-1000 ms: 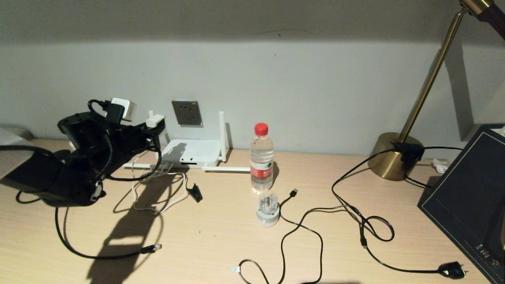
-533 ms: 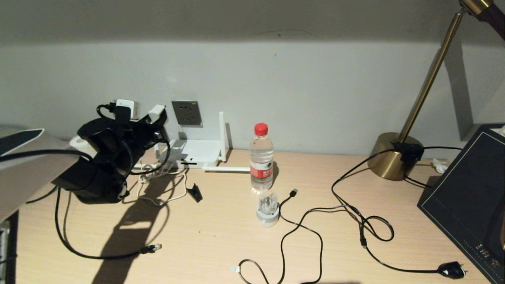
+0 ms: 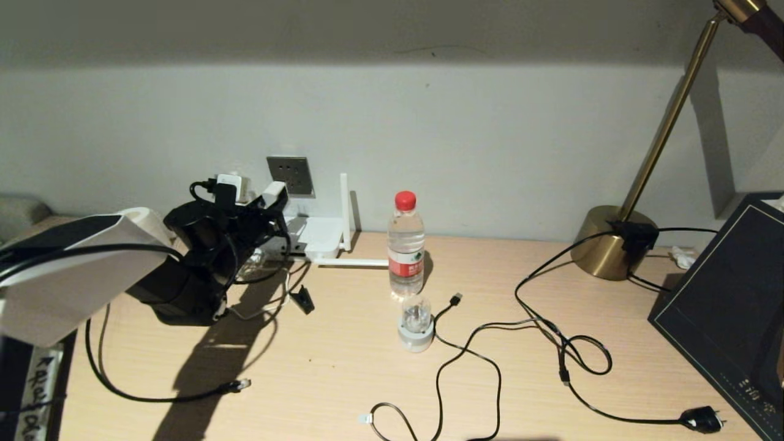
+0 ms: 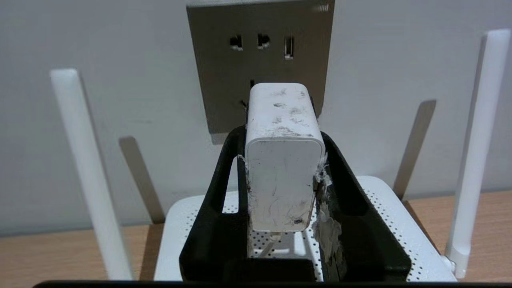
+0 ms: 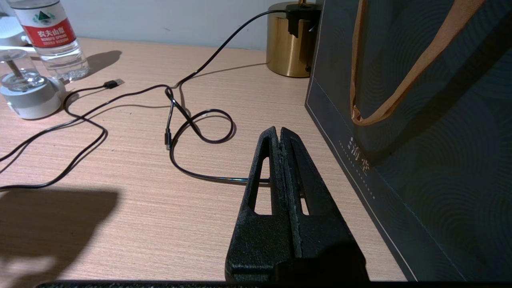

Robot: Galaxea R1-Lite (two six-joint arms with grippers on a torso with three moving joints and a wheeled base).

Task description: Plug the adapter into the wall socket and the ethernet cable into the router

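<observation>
Adapter (image 4: pixel 282 160) clamped by its two side faces in left gripper (image 4: pixel 282 184), held above router (image 4: pixel 384 224), front end close before wall socket (image 4: pixel 224 80). Judged light, rigid, smooth-shelled; side grip suited, slip under push likely. Right gripper (image 5: pixel 280 144) parked beside dark bag (image 5: pixel 420 120), fingers pressed together, empty.

Dim warm light from above, hard shadows across the desk (image 3: pixel 343 380)

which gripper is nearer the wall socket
Left. The left gripper holds the adapter just in front of the wall socket; the right gripper sits far off, beside the dark bag.
</observation>
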